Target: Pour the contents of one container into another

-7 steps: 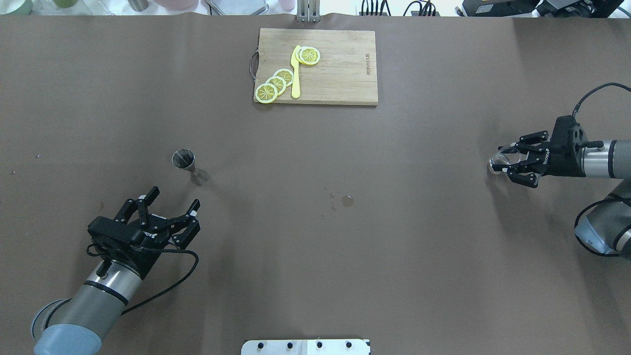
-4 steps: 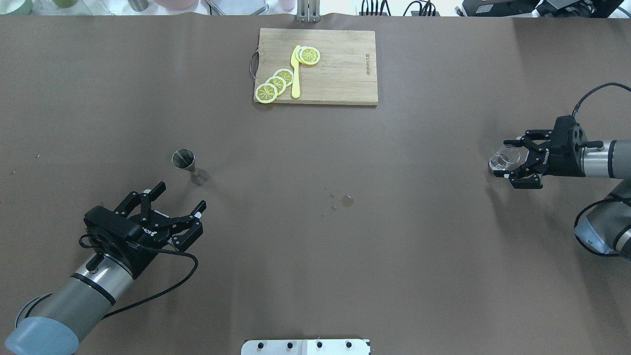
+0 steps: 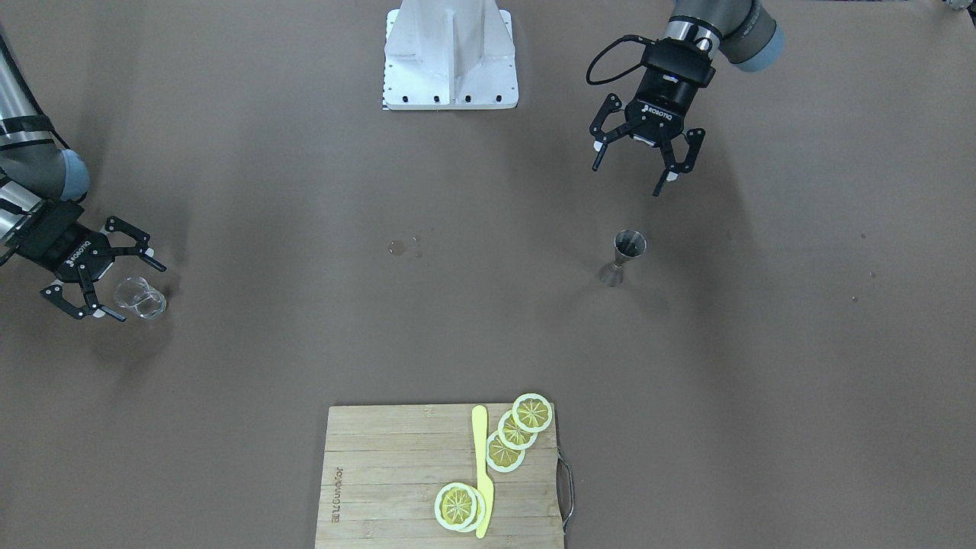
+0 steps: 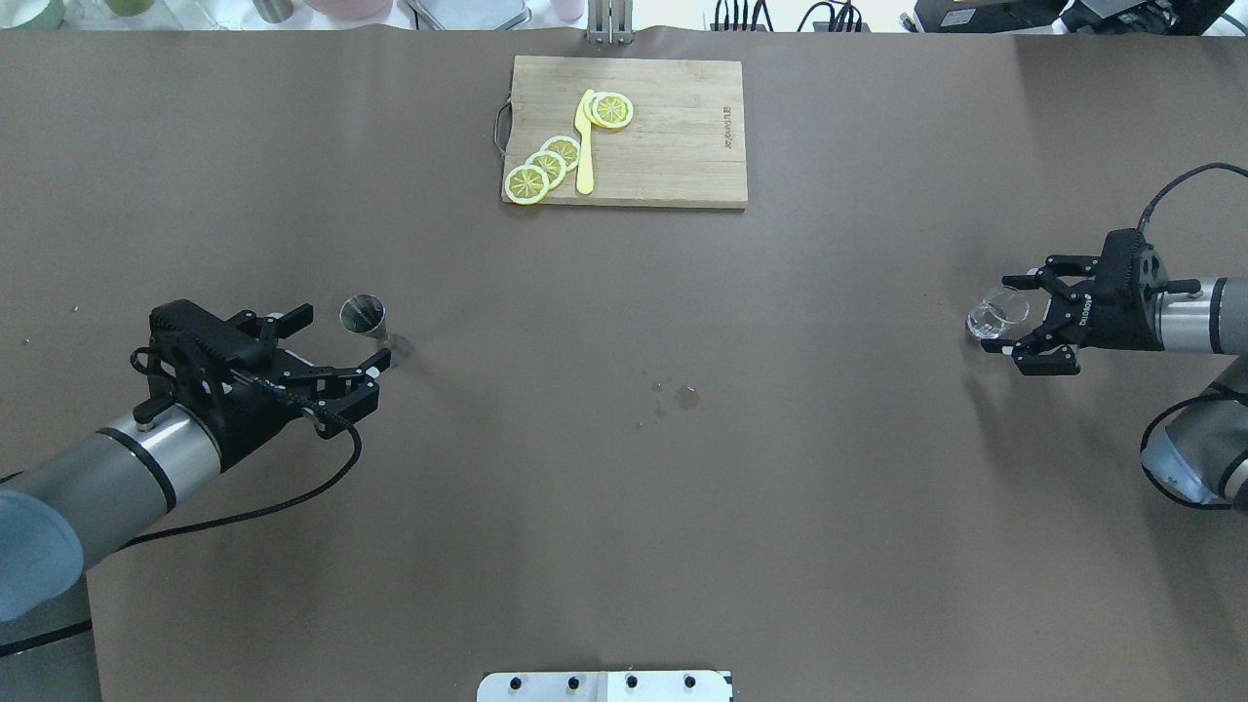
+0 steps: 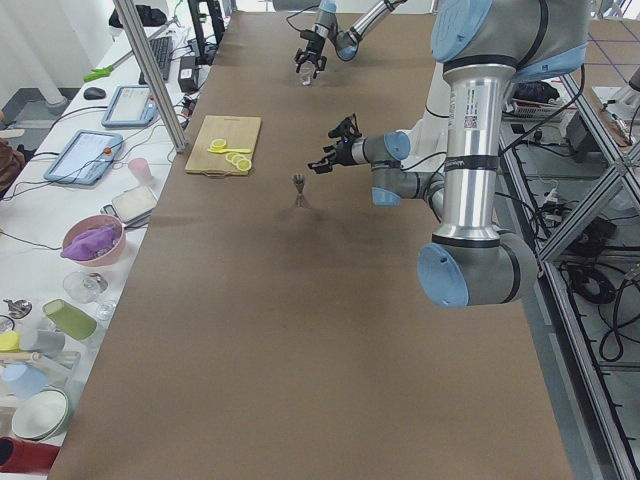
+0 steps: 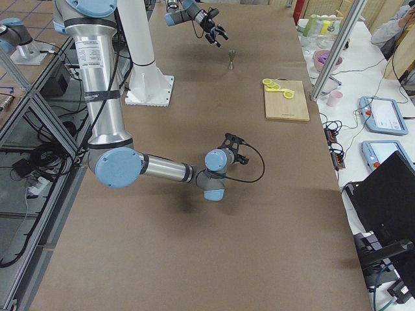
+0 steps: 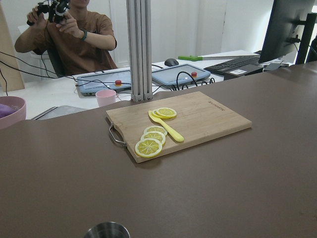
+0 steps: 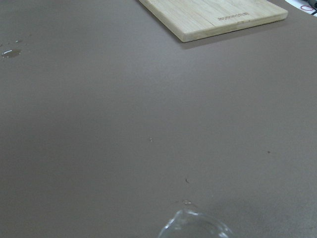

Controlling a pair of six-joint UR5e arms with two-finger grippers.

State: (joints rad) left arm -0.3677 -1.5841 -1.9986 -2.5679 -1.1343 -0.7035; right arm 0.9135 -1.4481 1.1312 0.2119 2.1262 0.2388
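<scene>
From this end I see my near left arm stretched over the brown surface (image 5: 280, 330). Its claw (image 5: 329, 146) is near the upright jigger (image 5: 298, 189) but not touching it. Past the jigger lies the board (image 5: 240, 128) with lemon slices (image 5: 239, 160). Far down the surface, my right claw (image 5: 309, 66) hangs low. A pink bowl (image 5: 92, 240) sits on the side bench.

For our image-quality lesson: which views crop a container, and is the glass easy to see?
Right wrist view: glass cut off at bottom edge, faint against brown. Left wrist view: only the rim of the jigger shows. Overhead view: glass pale, uncropped.
</scene>
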